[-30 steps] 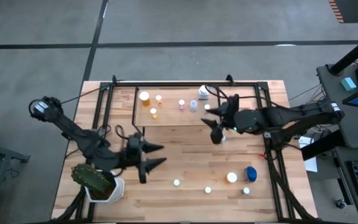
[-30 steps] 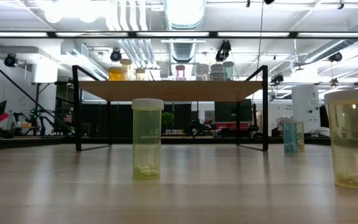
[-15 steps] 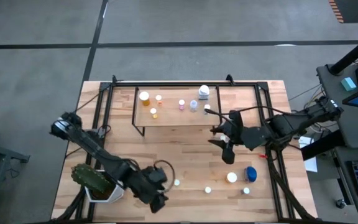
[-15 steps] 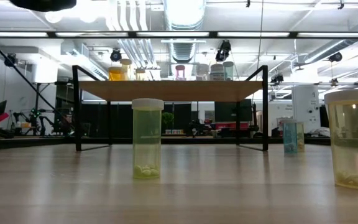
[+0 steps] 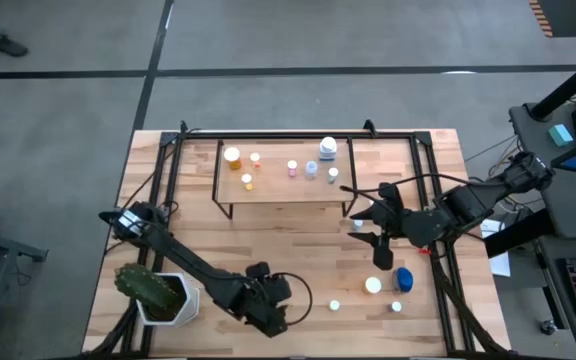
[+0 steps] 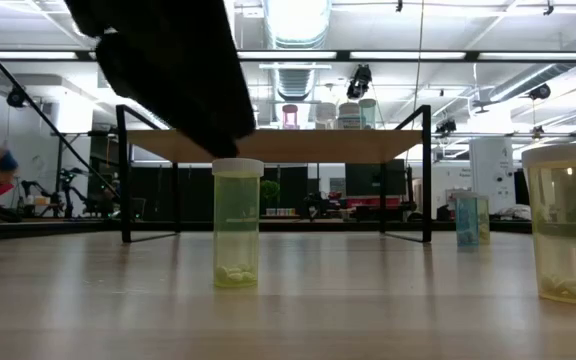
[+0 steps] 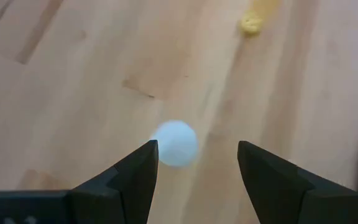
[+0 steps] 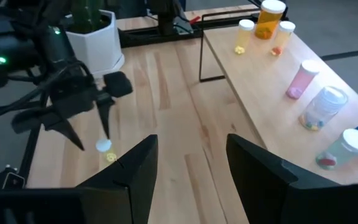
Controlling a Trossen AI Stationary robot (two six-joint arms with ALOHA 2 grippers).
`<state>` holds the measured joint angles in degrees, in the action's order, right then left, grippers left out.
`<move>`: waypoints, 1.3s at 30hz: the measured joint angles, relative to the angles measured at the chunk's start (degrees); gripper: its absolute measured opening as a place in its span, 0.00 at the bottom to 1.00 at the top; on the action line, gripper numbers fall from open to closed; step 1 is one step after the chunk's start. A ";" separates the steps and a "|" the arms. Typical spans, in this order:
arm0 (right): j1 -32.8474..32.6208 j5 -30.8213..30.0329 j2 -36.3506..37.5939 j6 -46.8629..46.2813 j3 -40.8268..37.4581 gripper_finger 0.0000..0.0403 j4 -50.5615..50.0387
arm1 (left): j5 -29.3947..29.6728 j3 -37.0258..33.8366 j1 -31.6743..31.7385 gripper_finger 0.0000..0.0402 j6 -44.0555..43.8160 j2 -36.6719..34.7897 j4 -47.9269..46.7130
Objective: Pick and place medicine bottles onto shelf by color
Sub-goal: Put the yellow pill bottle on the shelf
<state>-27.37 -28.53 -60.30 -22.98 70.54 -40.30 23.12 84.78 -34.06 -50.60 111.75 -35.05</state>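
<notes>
A yellow-green medicine bottle (image 6: pixel 237 222) with a white cap (image 7: pixel 174 143) stands upright on the table near its front edge. My left gripper (image 7: pixel 194 149) hangs open over it, tipped down, the cap just ahead of its two fingertips; the high view shows that gripper (image 5: pixel 276 303) covering the bottle. My right gripper (image 5: pixel 366 238) is open and holds nothing, above the table right of the shelf (image 5: pixel 278 190). The shelf carries orange (image 5: pixel 232 156), pink (image 5: pixel 293 167) and pale bottles (image 5: pixel 327 150). More bottles (image 5: pixel 373 285) and a wider blue one (image 5: pixel 404 278) stand at the near right.
A white pot with a green cactus (image 5: pixel 153 290) stands at the near left, close to my left arm. Black frame bars (image 5: pixel 168 170) run along the table's left and right sides. Bare wood lies between the shelf and the near bottles.
My left gripper has swung from the table's left middle toward the near edge and rightward, sinking and tipping downward until it hangs over the yellow-green bottle. My right gripper has drifted from beside the shelf's right end toward the near edge. No bottle has moved.
</notes>
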 joint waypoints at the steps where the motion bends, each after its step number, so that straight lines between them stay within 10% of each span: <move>1: -0.17 -0.02 0.23 -0.02 -0.22 0.45 0.14 | 0.73 -0.03 0.36 0.51 -0.01 0.29 0.03; 28: -0.53 -0.04 0.62 -0.13 -0.35 0.45 0.38 | 1.17 -3.15 2.09 0.50 -0.05 0.95 4.58; 39: -0.53 -0.04 0.62 -0.17 -0.35 0.45 0.57 | -0.75 -3.68 2.09 0.30 -0.14 0.91 4.59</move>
<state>-27.90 -28.58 -59.68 -23.16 70.19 -39.73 22.37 81.10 -31.97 -50.74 112.66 -30.46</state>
